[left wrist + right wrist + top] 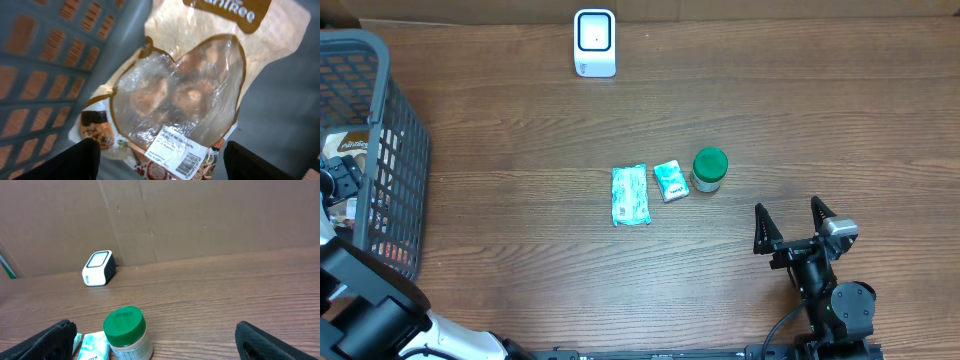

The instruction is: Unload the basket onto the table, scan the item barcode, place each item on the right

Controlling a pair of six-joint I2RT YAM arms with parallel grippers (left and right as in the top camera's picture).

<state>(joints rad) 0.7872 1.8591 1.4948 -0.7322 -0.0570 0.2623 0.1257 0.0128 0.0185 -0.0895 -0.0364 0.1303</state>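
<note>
— What is getting cut off around the left gripper (160,167)?
— Only its two dark fingertips (75,160) are showing, at the lower corners of the wrist view. They are standing wide apart and gripping nothing. The mushroom bag (185,95) is lying below and between them inside the basket (45,65).
— Is anything on the bag reading clearly?
— The brown banner is running off the top edge, leaving only "antree". The white sticker (172,147) is reading "DRIED MUSHROOM", but its smaller lines and the code square are blurring out.
— And from overhead?
— The basket wall is hiding most of the bag, and the arm is covering part of what is left.
— Where is the right gripper (790,228)?
— It is hanging fully open over the table (520,270) near the front edge, holding nothing, well apart from the scanner (594,42) at the far side. Between them are lying a large teal packet (630,195), a small teal packet (671,180) and a green-lidded jar (709,170). The print on all three is coming out too small to read, and the jar's base is dropping out of the right wrist view.
</note>
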